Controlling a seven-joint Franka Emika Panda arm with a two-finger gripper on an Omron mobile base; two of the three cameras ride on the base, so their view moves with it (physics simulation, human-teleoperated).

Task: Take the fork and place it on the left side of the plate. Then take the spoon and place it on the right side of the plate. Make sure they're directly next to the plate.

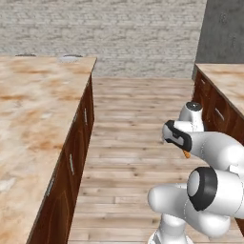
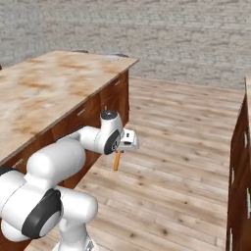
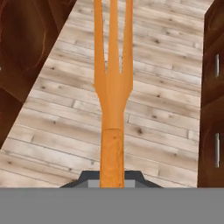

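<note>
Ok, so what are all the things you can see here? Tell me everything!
fork: one, orange, held in the gripper, tines pointing away over the floor
counter: one, tan marbled top, dark brown cabinets, left of the aisle
second counter: one, same colours, right of the aisle
floor: pale wood planks
wall: grey brick, at the back
arm: one, white with dark joints
gripper: one, shut on the fork

Flat, even rendered light; no cast shadows or glare; soft, coarse textures, no edge distortion.
</note>
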